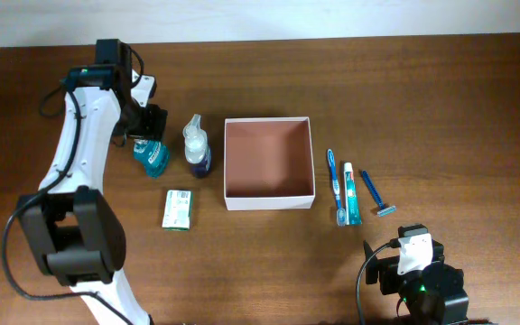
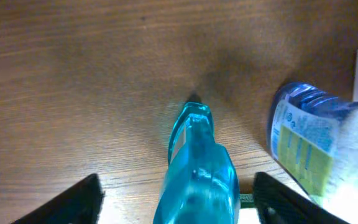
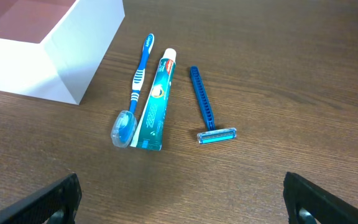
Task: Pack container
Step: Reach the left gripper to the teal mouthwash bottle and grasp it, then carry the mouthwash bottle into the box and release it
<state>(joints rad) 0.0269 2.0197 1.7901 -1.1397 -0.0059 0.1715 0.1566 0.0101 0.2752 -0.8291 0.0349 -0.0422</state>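
The overhead camera looked straight down on the whole table (image 1: 459,90). The left wrist camera hovered close above a teal bottle (image 2: 197,180); the right wrist camera, low and farther back, faced the toothbrush, toothpaste and razor. The overhead view shared both spots.

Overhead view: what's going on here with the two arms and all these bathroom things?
Two robot arms are set to pack toiletries into the white container, which is empty. The left end effector is open, its fingers either side of a teal bottle next to a spray bottle. The right end effector is open too, holding nothing, near the toothbrush, toothpaste and razor. A green-and-white packet lies apart.
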